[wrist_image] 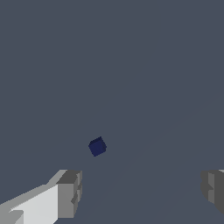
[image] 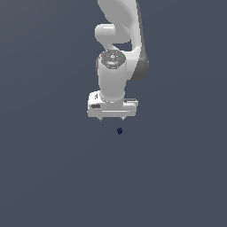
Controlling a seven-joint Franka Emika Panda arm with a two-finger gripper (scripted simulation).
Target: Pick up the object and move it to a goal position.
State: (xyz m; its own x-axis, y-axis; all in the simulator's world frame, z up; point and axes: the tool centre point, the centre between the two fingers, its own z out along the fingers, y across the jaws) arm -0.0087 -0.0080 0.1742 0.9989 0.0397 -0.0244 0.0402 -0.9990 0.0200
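Gripper (image: pixel 112 119) hangs spread wide, nothing in it; object (image: pixel 119 131) sits just ahead of its fingertips (wrist_image: pixel 70 192). I'd center over it first, then drop.

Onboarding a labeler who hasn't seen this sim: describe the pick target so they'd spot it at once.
Find the white robot arm over the plain grey-blue floor. Just below its open white end effector in the exterior view sits a tiny dark navy-blue cube-like blob, untouched. It is the only loose thing there and far narrower than the end effector.
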